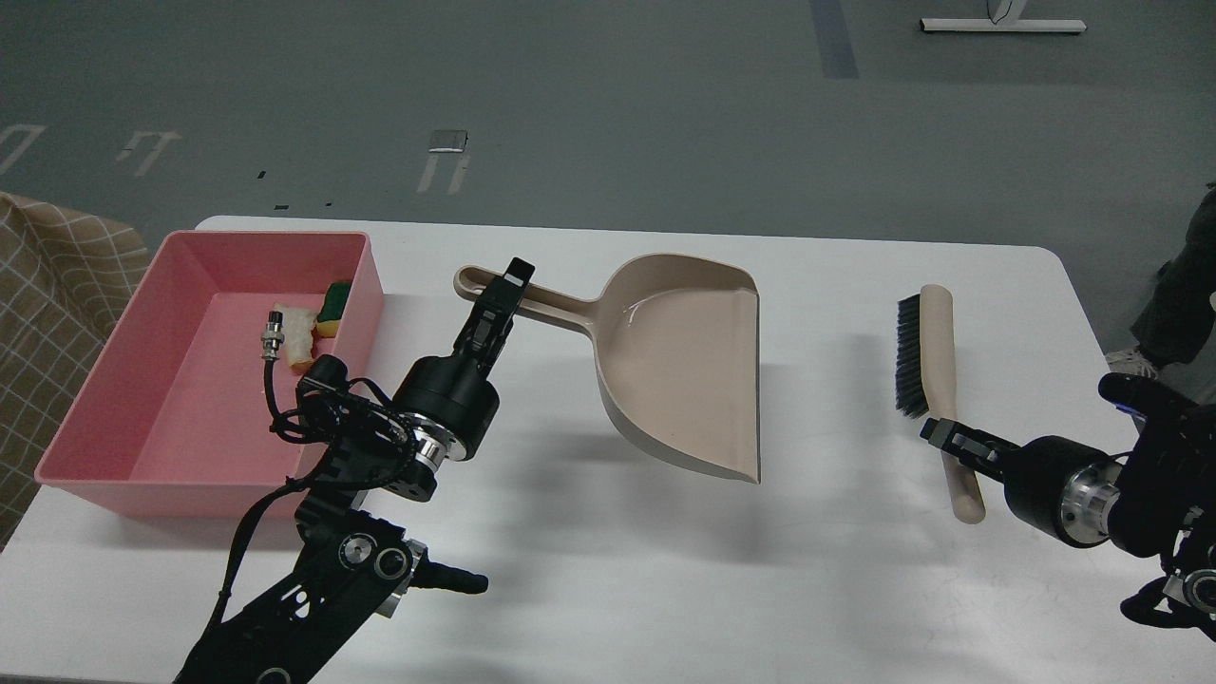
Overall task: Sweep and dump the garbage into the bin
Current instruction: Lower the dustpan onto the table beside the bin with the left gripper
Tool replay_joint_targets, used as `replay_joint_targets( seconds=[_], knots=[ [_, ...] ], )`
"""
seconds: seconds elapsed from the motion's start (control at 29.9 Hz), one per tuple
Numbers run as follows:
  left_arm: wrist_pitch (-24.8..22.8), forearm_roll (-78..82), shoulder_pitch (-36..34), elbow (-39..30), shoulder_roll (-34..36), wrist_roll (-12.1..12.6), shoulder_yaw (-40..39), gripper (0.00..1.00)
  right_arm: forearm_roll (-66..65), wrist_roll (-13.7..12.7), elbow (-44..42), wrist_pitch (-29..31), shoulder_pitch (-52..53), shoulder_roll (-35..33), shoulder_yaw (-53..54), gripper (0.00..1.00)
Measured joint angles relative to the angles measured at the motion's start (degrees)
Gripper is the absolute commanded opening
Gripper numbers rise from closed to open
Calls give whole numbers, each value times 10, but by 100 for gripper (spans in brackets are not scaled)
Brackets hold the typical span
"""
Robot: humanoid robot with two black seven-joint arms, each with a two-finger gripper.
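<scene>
Two grippers are each clamping a tool. The left gripper (501, 296) is squeezing the dustpan (686, 366) by its handle, holding the pan tilted above the white table (589, 570). The right gripper (940, 439) is pinching the lower handle of the brush (936, 380), bristles facing left. Both scraps, the yellow sponge chunk (332, 306) and bread piece (296, 334), are lying inside the pink bin (114, 380) near its far right corner.

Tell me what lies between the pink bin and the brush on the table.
In the head view, the beige dustpan lies between the pink bin and the brush, held by its handle in the left gripper. Otherwise only bare white table.
</scene>
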Motion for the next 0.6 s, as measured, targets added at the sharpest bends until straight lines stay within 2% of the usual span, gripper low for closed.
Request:
replay_joint_targets(
  seconds=[0.6],
  knots=[
    [29, 0, 11, 31, -39, -16, 47, 3, -1, 0, -2, 0, 0, -2, 0, 20]
  ],
)
